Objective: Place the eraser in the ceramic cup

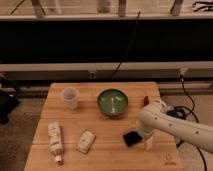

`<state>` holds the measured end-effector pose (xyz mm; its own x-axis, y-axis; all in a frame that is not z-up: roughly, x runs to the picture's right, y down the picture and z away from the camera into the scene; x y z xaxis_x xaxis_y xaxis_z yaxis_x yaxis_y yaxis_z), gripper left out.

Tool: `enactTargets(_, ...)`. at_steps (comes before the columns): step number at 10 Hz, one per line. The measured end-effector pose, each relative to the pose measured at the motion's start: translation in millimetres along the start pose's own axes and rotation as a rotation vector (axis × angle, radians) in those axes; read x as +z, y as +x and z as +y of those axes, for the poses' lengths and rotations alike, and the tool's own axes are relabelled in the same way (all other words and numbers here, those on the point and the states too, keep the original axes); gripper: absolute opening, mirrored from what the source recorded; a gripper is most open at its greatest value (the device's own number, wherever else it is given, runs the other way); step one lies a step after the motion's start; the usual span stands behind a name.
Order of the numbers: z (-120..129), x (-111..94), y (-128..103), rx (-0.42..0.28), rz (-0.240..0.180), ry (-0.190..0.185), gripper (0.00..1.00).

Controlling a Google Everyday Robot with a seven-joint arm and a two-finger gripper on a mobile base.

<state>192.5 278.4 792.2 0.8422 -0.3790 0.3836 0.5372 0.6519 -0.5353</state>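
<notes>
Eraser [131, 138] lies flat on tabletop [100, 124], front right. Hand [142, 141] is down against its right edge; whether it grips, cannot tell. Ceramic cup [70, 97] stands upright, back left, well apart. Green bowl [112, 102] sits near the line between them. White packet [86, 141] and tube [54, 142] lie front left.

Warm dim light on table [107, 152]; dark bkgd; soft shadow under gripper [144, 144] at eraser [131, 138]

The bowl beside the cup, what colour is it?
The bowl is green, shown in the camera view. The gripper is at the black eraser.
</notes>
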Motion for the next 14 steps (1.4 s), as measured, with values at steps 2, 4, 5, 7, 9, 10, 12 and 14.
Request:
enactTargets(2,-5,0,0,-0.004,0.007,0.002,0.36)
enactTargets(4,-7,-1,0,-0.007,0.011,0.007,0.14)
enactTargets(5,-7,-1,0,-0.007,0.011,0.006,0.05)
enactTargets(7,-6,-1,1,-0.007,0.012,0.003,0.00)
enactTargets(9,-7,-6,0,-0.023,0.018,0.006,0.00)
enactTargets(10,-12,-14,-3,-0.038,0.019,0.015,0.00)
enactTargets(12,-28,-44,-13,-0.090,0.015,0.027,0.00)
enactTargets(14,-56,-71,-28,-0.166,0.019,0.043,0.00)
